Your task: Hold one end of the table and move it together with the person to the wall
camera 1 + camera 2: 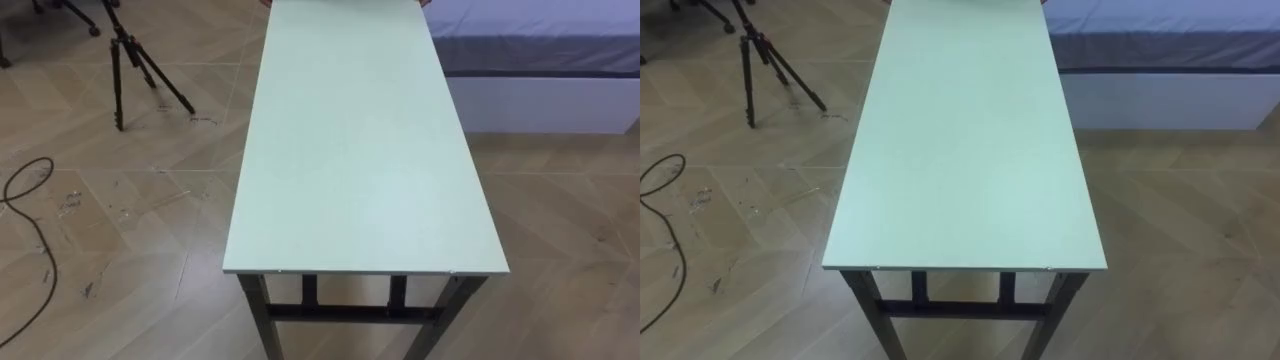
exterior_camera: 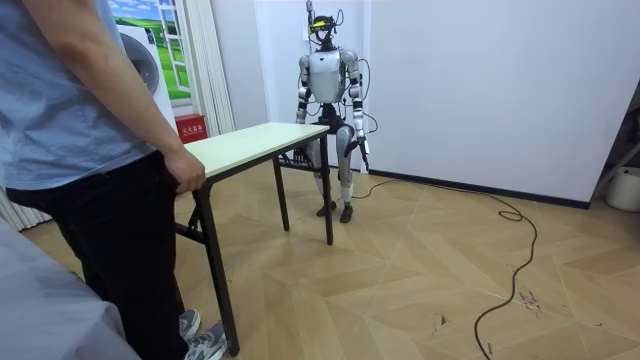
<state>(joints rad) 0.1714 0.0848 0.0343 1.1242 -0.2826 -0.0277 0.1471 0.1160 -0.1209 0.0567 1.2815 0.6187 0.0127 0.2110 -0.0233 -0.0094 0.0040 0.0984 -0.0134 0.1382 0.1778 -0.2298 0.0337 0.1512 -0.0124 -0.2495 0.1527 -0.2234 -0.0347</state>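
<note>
From across the room, the robot stands upright facing this way. Both arms hang down along its body, elbows slightly bent. Its left arm, on the room view's right, ends in the left robot hand (image 2: 363,148), low beside the thigh. Its right arm, on the room view's left, drops straight toward the hip. Close to me, a person's arm (image 2: 115,85) slants down and forward, and the person's hand (image 2: 186,170) is curled over the near edge of the table (image 2: 250,140).

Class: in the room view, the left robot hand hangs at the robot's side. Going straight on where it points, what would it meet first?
Probably the wooden floor: the left robot hand points down, nothing visibly beneath it.
</note>
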